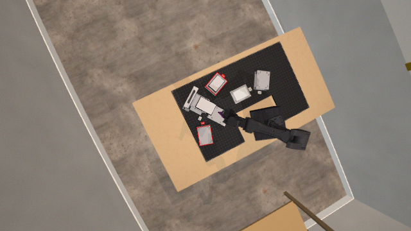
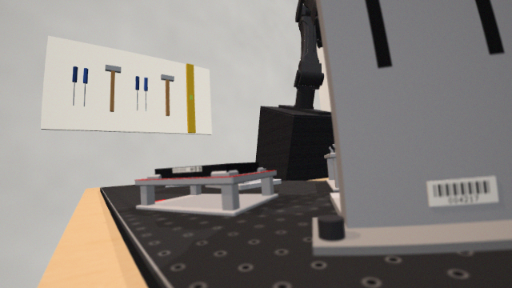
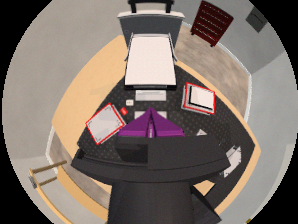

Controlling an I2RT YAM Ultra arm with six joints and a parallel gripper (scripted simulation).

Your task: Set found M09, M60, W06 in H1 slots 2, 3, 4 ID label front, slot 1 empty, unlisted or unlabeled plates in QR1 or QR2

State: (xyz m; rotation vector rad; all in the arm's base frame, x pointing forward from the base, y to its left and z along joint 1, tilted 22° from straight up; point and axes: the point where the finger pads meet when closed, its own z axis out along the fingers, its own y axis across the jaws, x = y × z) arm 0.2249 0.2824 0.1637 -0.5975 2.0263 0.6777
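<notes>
The plate hotel H1 [image 1: 190, 100] [image 2: 416, 120] [image 3: 152, 24] is a grey rack at the left of the black deck. A white rectangle [image 1: 205, 105] [image 3: 152, 59] shows on top of it. I cannot see into its slots in any view. My gripper [image 1: 221, 113] [image 3: 150, 111] has purple fingers that are shut with nothing between them. It hovers at the hotel's front end, pointing toward the rack. In the exterior view only the hotel's grey back wall shows, with a barcode sticker [image 2: 462, 190].
Two red-framed nests [image 1: 216, 83] [image 1: 205, 135] [image 3: 200, 98] [image 3: 105, 124] flank the hotel; one shows in the exterior view [image 2: 208, 181]. A grey nest with a white plate [image 1: 241, 94] and another grey station [image 1: 261, 80] stand further right. The arm base [image 1: 297, 138] sits at the deck's notch.
</notes>
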